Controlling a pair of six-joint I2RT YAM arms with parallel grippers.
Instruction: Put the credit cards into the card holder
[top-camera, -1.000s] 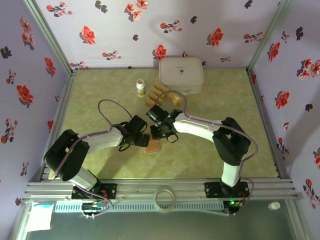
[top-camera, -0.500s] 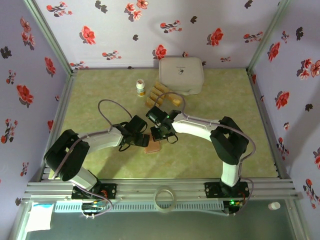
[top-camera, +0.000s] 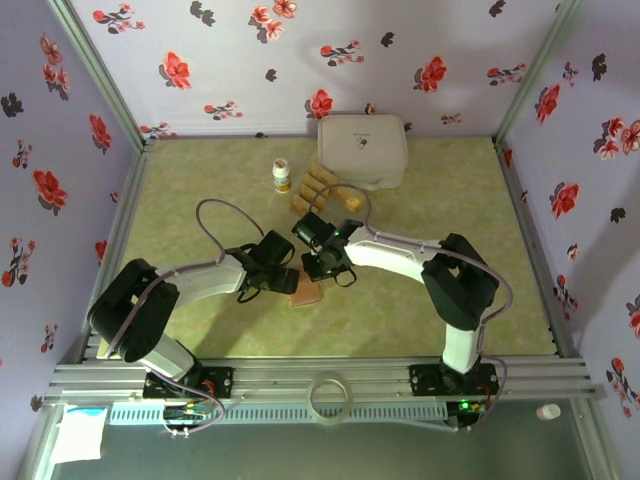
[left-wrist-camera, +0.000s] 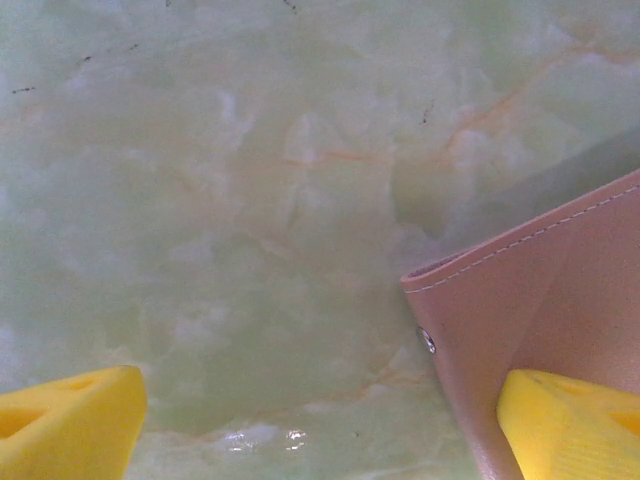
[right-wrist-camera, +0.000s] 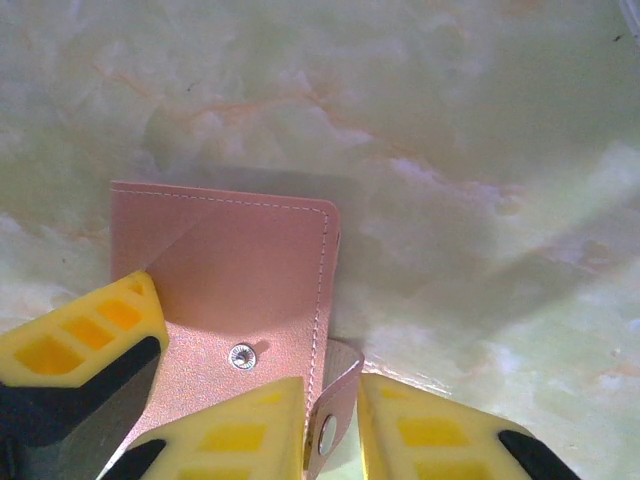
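**A:** Where do we see the card holder (top-camera: 306, 293)?

**B:** We find it flat on the table (top-camera: 200, 180), near the middle, between the two arms' tips. It lies folded, so we cannot tell what its pockets hold.

**A:** And the right gripper (right-wrist-camera: 330, 385)?

**B:** In its wrist view we see its yellow fingers (right-wrist-camera: 430, 430) drawn close together, with the holder's snap strap (right-wrist-camera: 325, 425) between them at the holder's near right corner.

**A:** The left gripper (left-wrist-camera: 318, 385)?

**B:** We see it spread wide and low over the table. One finger (left-wrist-camera: 570, 420) lies over the holder's edge; the other sits well apart above bare table. It grips nothing.

**A:** Where are the credit cards (top-camera: 318, 188)?

**B:** We see the gold ones in a loose cluster on the far side of the table, well apart from the holder. They sit just near the white box (top-camera: 362, 150) and right of a small bottle (top-camera: 282, 175).

**A:** What do those containers hold?

**B:** The white box stands against the far wall with its lid down, so we cannot see inside. The bottle stands upright and capped; its contents are hidden from us too.
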